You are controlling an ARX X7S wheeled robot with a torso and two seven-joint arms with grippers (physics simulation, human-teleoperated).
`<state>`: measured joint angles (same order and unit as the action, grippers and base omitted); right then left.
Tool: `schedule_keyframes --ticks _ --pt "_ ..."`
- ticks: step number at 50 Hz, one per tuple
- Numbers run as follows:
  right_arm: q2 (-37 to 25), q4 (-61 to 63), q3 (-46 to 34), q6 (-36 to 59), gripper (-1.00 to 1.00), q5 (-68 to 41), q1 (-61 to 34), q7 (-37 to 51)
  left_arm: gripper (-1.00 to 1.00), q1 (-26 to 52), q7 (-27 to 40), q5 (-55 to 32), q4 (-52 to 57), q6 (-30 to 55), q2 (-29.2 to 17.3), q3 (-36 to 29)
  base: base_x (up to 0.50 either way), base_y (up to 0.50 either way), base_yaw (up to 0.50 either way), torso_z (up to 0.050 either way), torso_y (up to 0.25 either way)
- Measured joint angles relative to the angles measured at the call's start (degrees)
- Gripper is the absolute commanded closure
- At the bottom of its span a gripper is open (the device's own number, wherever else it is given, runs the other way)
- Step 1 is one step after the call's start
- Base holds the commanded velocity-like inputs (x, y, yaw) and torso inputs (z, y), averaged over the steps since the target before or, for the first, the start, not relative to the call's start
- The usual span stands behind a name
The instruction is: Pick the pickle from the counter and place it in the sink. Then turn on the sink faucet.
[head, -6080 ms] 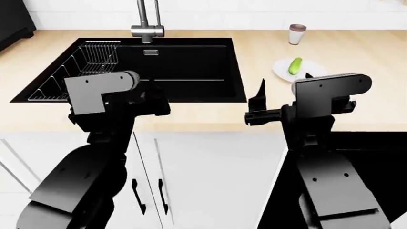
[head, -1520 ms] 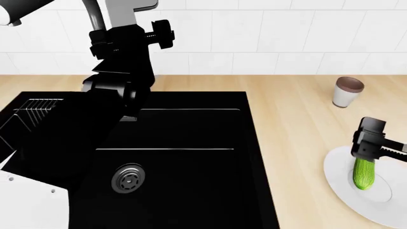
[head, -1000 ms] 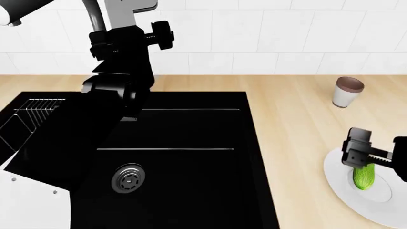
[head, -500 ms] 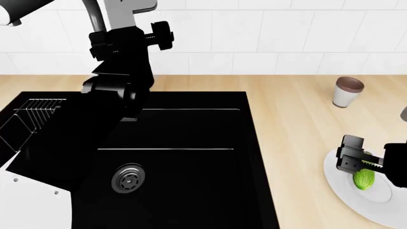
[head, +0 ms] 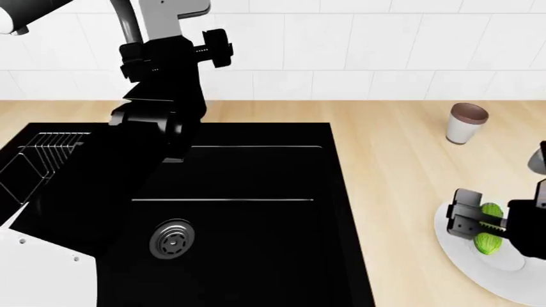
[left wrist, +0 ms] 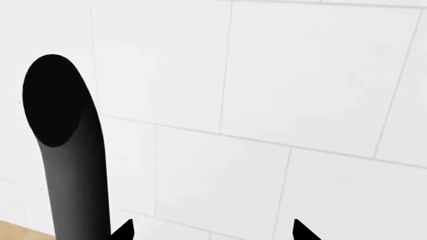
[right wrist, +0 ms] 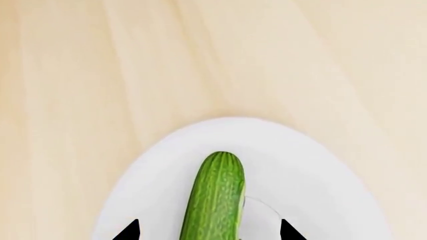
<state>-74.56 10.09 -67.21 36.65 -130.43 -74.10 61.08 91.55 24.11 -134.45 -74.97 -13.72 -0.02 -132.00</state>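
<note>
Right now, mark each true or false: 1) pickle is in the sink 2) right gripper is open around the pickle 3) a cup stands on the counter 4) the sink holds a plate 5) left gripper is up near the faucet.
1) False. The pickle lies on the white plate on the counter.
2) True. The right gripper is open, fingertips either side of the pickle.
3) True. The cup stands near the wall.
4) False. The sink shows only its drain.
5) True. The left gripper sits beside the faucet.
</note>
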Motion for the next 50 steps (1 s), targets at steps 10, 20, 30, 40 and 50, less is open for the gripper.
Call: schedule_keyframes --ticks 10,20,30,40,50 --pt "-0.08 -0.23 -0.33 -0.69 -1.0 0.68 1.05 -0.92 -1.0 0.06 -0.04 -0.45 0.0 -0.07 0.0 -0.47 0.0 0.0 0.0 0.0 0.0" --pt "-0.31 -0.44 -0.69 -1.4 -1.0 1.3 2.14 -1.87 -1.0 -0.08 0.05 0.27 0.0 -0.06 0.0 0.2 0.0 0.0 0.0 0.0 0.0" --pt "-0.52 -0.15 -0.62 -1.13 1.0 1.8 2.08 -1.59 -1.0 -0.14 0.06 0.52 0.0 -0.06 0.0 0.48 0.0 0.0 0.0 0.0 0.0" --pt "-0.97 0.53 0.07 -0.19 1.0 1.97 0.94 -0.44 -1.0 -0.17 0.06 0.61 0.0 -0.06 0.0 0.62 0.0 0.0 0.0 0.0 0.0" --pt "-0.1 1.03 2.75 3.3 1.0 0.55 -4.31 2.2 -1.0 0.04 -0.12 -0.93 0.0 -0.21 0.0 -0.77 0.0 0.0 0.0 0.0 0.0"
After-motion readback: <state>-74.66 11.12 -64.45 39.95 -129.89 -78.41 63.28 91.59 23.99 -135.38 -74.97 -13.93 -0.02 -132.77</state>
